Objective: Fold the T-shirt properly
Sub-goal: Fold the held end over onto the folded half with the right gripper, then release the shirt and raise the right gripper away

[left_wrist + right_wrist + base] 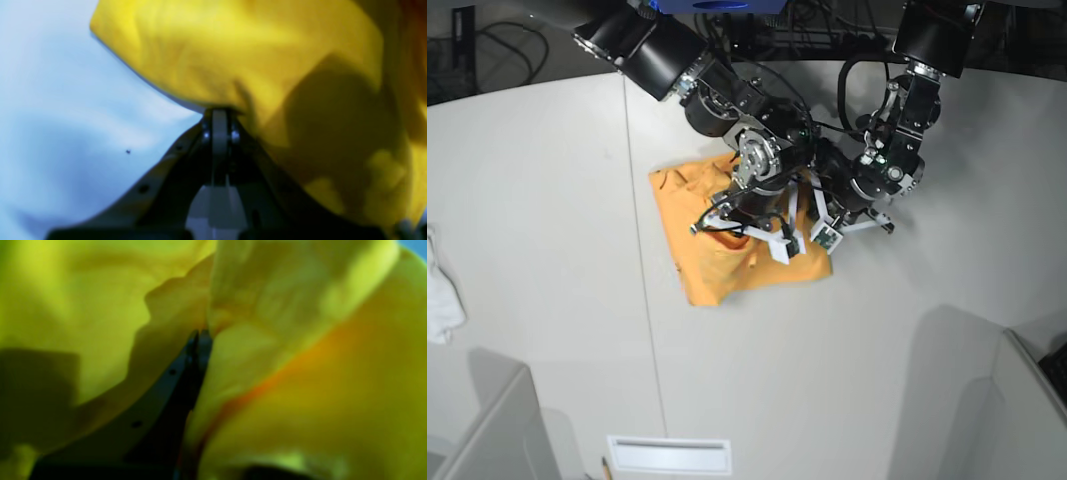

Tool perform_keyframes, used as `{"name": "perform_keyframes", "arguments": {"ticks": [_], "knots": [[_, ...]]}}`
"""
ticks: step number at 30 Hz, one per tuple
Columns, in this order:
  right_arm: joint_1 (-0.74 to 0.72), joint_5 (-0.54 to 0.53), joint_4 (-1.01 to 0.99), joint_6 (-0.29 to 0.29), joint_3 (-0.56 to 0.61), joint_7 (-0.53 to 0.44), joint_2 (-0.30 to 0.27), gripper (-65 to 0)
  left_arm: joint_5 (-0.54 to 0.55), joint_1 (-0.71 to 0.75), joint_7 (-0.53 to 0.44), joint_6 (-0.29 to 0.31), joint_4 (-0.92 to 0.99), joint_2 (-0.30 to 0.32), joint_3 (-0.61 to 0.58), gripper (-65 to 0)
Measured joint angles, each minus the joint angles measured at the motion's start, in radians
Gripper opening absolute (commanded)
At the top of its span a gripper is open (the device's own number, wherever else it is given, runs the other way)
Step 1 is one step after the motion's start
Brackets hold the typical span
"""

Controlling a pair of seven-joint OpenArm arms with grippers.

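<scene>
The T-shirt (712, 265) lies bunched in a rumpled orange heap on the white table (547, 200) in the base view. Both arms reach down onto its right half. In the left wrist view my left gripper (218, 111) is shut, its tips pinching the edge of the T-shirt (233, 50) just above the table. The right wrist view is filled with blurred folds of the T-shirt (300, 390). There my right gripper (200, 335) is shut with fabric pressed around its tips. In the base view the right gripper (727, 225) is over the heap's middle and the left gripper (812, 220) at its right edge.
A small white cloth (441, 300) lies at the table's far left edge. Grey panels stand at the bottom left (487, 425) and bottom right (972, 400). A white slotted plate (667, 455) sits near the front edge. Cables hang behind the arms.
</scene>
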State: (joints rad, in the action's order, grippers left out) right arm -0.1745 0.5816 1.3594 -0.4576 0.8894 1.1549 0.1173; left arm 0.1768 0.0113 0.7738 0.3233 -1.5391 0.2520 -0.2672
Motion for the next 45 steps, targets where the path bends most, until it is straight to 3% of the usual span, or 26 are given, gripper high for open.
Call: {"name": "perform_keyframes", "arguments": {"ticks": [8,13,17,21,23,25,31,38,41,45], "knots": [[-0.029,0.122,-0.078,-0.022,0.084,0.002,0.004,-65.0,0.005,0.002,0.000,-0.001,0.000,0.001,0.002,-65.0],[-0.040,0.037,-0.075,-0.023,0.083,-0.002,0.007,-65.0,0.002,0.023,0.011,-0.007,-0.034,0.006,0.009,-65.0],[-0.062,-0.069,-0.077,-0.006,0.086,-0.005,0.016,-64.7,0.008,0.100,0.056,0.019,-0.110,0.006,0.120,-65.0],[-0.065,-0.119,-0.062,-0.006,0.088,-0.011,0.013,-38.4,-0.016,0.163,0.084,0.018,-0.156,0.014,0.251,-65.0],[-0.064,-0.161,-0.015,-0.007,0.091,-0.015,0.013,-30.3,-0.016,0.180,0.082,0.015,-0.161,0.017,0.313,-65.0],[-0.069,-0.198,0.029,-0.006,0.092,-0.030,0.018,-26.1,-0.012,0.197,0.083,0.018,-0.162,0.016,0.367,-65.0],[-0.082,-0.300,0.092,-0.006,0.093,-0.028,0.015,-26.0,-0.013,0.233,0.083,0.122,-0.161,0.010,0.495,-65.0],[-0.085,-0.377,0.211,-0.014,0.134,-0.032,0.010,-26.0,-0.012,0.230,0.083,0.123,-0.161,0.009,0.555,-65.0],[-0.085,-0.457,0.250,-0.006,0.158,-0.034,0.025,-26.0,-0.012,0.230,0.083,0.123,-0.161,0.008,0.561,-65.0],[-0.068,-0.492,0.276,-0.006,0.153,-0.138,0.012,-26.0,-0.012,0.228,0.083,0.123,-0.159,0.006,0.561,-65.0]]}}
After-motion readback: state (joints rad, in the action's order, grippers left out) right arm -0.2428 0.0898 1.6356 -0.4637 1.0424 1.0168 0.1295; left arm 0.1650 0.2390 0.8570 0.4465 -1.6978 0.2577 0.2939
